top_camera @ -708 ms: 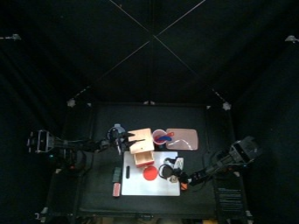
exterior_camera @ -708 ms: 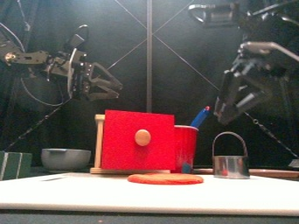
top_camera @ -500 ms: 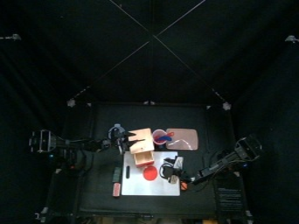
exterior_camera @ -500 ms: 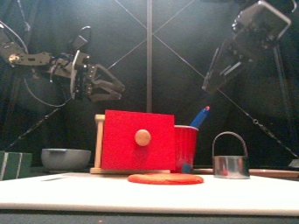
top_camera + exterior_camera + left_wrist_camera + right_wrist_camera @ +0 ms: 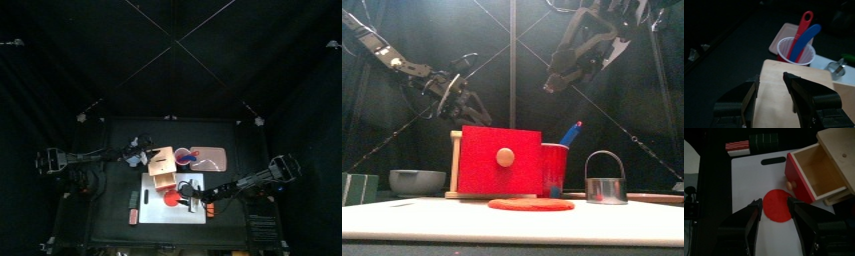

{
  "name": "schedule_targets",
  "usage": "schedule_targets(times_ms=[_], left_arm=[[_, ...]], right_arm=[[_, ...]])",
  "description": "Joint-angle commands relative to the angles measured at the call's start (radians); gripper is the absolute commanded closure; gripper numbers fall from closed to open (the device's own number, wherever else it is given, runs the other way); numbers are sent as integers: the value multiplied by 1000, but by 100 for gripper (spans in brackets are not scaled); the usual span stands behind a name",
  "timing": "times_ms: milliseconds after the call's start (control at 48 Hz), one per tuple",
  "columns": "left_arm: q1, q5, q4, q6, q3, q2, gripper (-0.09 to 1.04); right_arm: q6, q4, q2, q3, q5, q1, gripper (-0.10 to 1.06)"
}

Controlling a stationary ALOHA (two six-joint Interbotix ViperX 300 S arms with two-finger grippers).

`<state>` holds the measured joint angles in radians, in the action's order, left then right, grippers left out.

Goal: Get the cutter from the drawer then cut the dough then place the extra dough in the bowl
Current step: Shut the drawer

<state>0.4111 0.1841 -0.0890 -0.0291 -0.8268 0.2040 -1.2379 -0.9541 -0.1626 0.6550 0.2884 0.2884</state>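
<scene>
"So where was the cutter [image 5: 605, 180]?"
"Upright on the white board [image 5: 744, 178], just beside the red dough disc [image 5: 531, 204], with neither arm touching it."
"And the grippers?"
"Both were raised. The right gripper [image 5: 775, 204] hung over the dough, jaws spread. The left gripper [image 5: 771, 82] hovered above the wooden box [image 5: 797, 66], jaws apart too."

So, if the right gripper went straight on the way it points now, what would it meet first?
Probably the red dough disc on the white cutting board: it shows between the open jaws of the right gripper in its wrist view. Depth is unclear.
</scene>
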Motion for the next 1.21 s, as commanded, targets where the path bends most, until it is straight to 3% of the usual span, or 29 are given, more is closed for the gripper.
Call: schedule_targets(times_ms=[21, 312, 479, 708, 938, 1208], left_arm=[[55, -109, 43, 2, 78, -8, 14], [143, -334, 179, 0, 250, -115, 29], [141, -460, 236, -2, 348, -222, 30], [112, -506, 239, -11, 414, -301, 30], [89, -529, 213, -35, 426, -313, 30], [78, -525, 192, -60, 414, -313, 30]], right_arm=[[0, -8, 6, -15, -21, -29, 16], [0, -87, 124, -49, -55, -66, 21], [2, -95, 175, -66, -84, -78, 38], [2, -118, 230, -75, -153, -97, 62], [3, -156, 308, -132, -161, -123, 63], [3, -219, 376, -189, -153, -189, 63]])
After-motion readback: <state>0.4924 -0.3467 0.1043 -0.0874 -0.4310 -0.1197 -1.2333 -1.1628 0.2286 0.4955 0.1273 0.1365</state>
